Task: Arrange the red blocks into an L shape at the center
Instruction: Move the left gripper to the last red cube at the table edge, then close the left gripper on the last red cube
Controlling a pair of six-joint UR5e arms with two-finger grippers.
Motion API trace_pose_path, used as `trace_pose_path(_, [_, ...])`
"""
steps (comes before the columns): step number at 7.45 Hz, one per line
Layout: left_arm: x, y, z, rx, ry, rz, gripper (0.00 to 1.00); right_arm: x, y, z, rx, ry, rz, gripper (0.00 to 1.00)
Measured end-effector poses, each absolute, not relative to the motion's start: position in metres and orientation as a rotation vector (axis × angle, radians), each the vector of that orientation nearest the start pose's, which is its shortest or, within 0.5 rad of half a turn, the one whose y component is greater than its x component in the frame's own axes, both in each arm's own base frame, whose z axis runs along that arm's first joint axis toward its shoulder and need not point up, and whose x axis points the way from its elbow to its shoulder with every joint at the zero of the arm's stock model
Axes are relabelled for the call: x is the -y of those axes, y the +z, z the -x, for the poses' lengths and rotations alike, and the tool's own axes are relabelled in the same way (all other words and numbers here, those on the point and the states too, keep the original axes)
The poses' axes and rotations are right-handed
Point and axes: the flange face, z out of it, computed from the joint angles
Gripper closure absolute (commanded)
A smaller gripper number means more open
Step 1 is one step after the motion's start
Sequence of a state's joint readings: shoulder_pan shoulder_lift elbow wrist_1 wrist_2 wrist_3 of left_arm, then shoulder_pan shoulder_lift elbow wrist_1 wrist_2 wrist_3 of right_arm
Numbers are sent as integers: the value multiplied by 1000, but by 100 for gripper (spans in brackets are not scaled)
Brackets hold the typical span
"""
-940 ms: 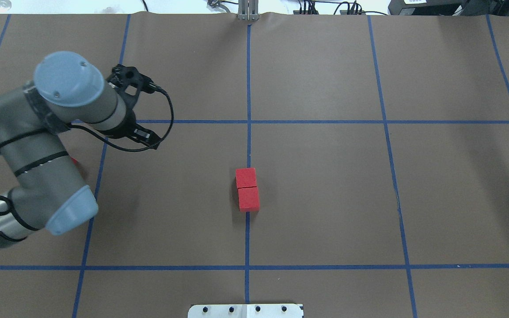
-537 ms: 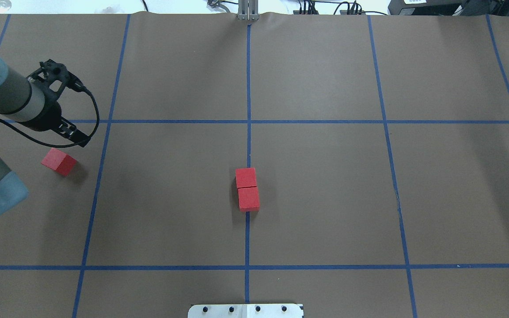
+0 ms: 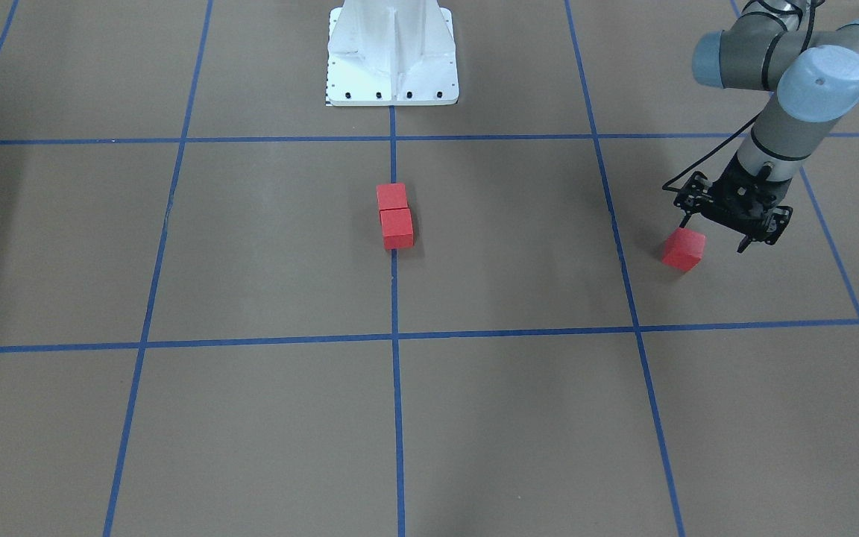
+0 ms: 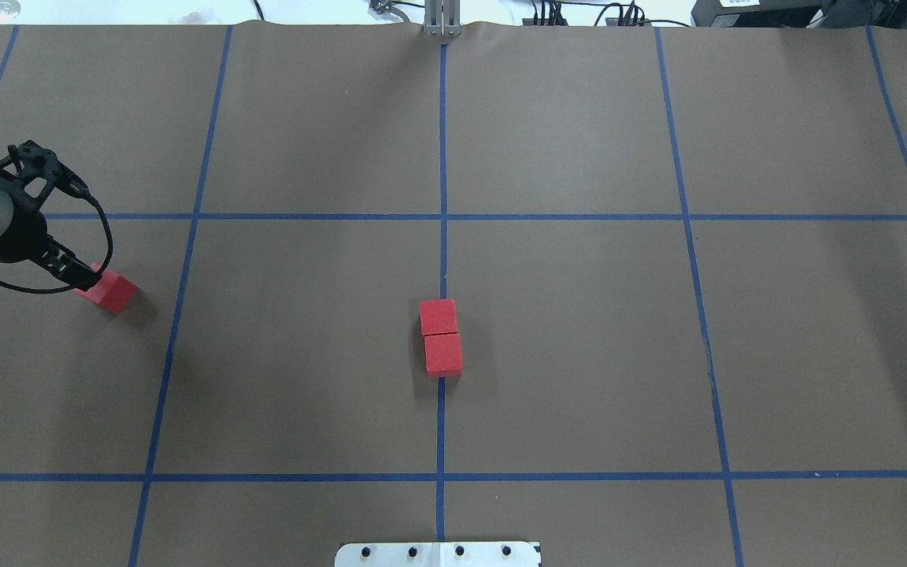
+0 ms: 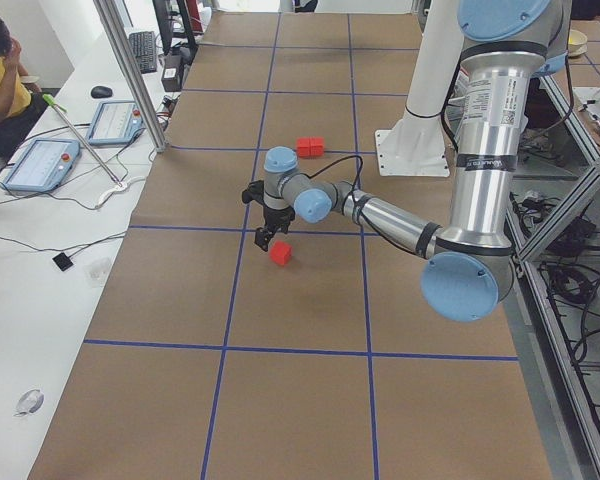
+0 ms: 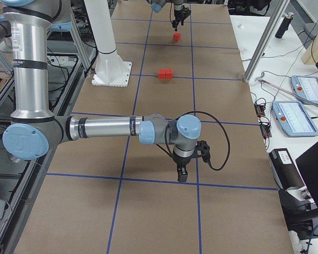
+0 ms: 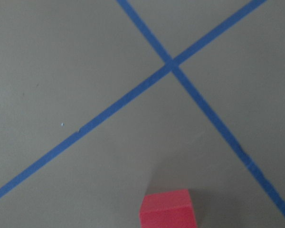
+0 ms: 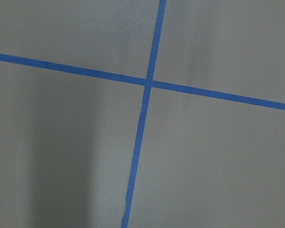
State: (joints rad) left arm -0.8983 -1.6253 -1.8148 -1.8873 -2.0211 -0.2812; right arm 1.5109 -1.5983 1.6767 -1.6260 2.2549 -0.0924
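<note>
Red matte cubes: a touching pair [image 4: 441, 337] on the centre blue tape line [image 4: 442, 157], and a loose third cube [image 3: 684, 249] beside your left claw [image 3: 713, 235].

Your left claw hangs over the tabletop with its two black fingers spread apart and nothing between them. The loose third cube lies just beside one fingertip, well out toward the robot's left, and you cannot tell whether they touch. Your right claw [image 6: 182, 174] shows only in the right side view, low near a tape crossing, and it is wide open. The touching pair sits end to end along the centre line of the brown paper tabletop [image 4: 579, 354], in front of the white metal base plate [image 3: 392, 74]. A white side bench [image 5: 40, 260] carries blue-edged tablets [image 5: 40, 163], and a person in a yellow top [image 5: 0, 70] sits at it.
</note>
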Motion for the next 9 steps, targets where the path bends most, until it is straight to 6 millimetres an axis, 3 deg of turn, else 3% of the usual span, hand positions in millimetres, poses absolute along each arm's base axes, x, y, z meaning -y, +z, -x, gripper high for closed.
trace_pose_path(3, [475,520,-273,-771,362,-350,0,488,628,-41,684,-156,-41,1])
trace_pose_path(5, [473,523,-278,-809,361,-330,1,490,626,-41,684,-157,-44,1])
trace_pose_path(7, [469,527,-285,-819,375,-310,7,491,625,-41,684,-157,-47,1])
trace_pose_path(9, [462,529,-295,-818,394,-292,21,492,624,-41,684,-158,-48,1])
